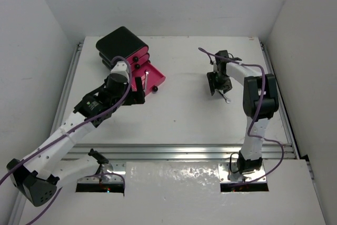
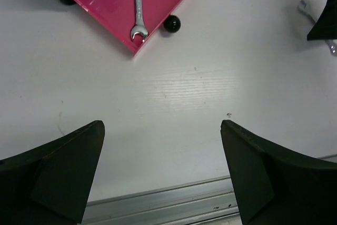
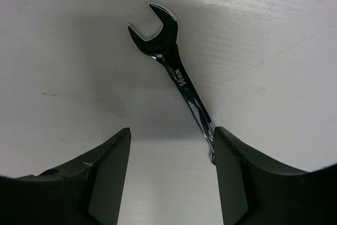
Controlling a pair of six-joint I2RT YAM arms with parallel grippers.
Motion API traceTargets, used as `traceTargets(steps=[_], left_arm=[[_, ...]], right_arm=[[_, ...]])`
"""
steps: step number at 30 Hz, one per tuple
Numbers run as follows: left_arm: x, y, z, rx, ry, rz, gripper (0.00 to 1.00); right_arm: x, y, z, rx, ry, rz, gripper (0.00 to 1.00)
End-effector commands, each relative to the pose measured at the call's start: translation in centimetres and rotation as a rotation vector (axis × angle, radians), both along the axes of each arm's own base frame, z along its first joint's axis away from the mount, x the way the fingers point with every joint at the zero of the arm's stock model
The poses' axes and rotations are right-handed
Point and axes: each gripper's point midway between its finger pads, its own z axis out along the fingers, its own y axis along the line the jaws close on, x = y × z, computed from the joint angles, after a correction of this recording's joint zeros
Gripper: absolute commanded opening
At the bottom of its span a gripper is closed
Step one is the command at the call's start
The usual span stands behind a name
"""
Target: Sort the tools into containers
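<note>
The black box [image 1: 120,42] with pink drawers stands at the back left. Its bottom drawer [image 1: 157,79] is pulled out and holds a silver wrench [image 2: 138,9]; the drawer [image 2: 105,3] and its black knob [image 2: 171,23] show in the left wrist view. My left gripper [image 1: 141,91] is open and empty just in front of the drawer, over bare table [image 2: 160,146]. A second silver wrench [image 3: 176,77] lies on the table [image 1: 226,98]. My right gripper [image 1: 219,89] is open over its handle end [image 3: 171,151], which touches the inner side of one finger [image 3: 242,177]. No screwdrivers or pliers are in view.
Two upper drawers with black knobs [image 1: 136,58] are shut in the box. An aluminium rail [image 1: 179,151] runs along the table's near edge, and white walls close in the left, back and right sides.
</note>
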Motion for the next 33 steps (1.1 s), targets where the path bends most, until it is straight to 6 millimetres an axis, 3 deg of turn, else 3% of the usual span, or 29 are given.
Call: traceTargets(steps=[1, 3, 5, 12, 18, 23, 24, 26, 33], left_arm=[[-0.1, -0.7, -0.4, -0.013, -0.014, -0.053, 0.9], [-0.3, -0.8, -2.0, -0.002, 0.018, -0.062, 0.9], [-0.3, -1.1, -3.0, 0.002, 0.039, -0.069, 0.9], [-0.2, -1.4, -3.1, -0.007, 0.037, -0.086, 0.9], [-0.4, -1.6, -3.4, -0.014, 0.045, -0.096, 0.9], [-0.4, -1.6, -3.2, -0.017, 0.036, -0.099, 0.91], [-0.4, -1.6, -3.3, -0.014, 0.04, -0.1, 0.91], [-0.4, -1.6, -3.4, -0.013, 0.042, -0.099, 0.91], [-0.4, -1.6, -2.9, -0.022, 0.023, -0.098, 0.91]], right_arm=[[1.4, 0.5, 0.8, 0.054, -0.022, 0.034, 0.61], [1.5, -0.4, 0.4, 0.05, -0.019, 0.022, 0.59], [1.9, -0.1, 0.1, 0.109, -0.015, 0.017, 0.57], [2.3, -0.8, -1.7, 0.1, 0.027, 0.014, 0.53], [1.4, -0.7, -3.1, 0.109, 0.104, -0.003, 0.44], [2.7, -0.2, 0.7, 0.141, -0.024, -0.001, 0.49], [1.8, -0.2, 0.8, 0.145, 0.024, -0.003, 0.49], [2.5, 0.3, 1.6, 0.168, 0.027, 0.006, 0.5], [1.3, -1.0, -2.6, 0.085, 0.133, -0.029, 0.48]])
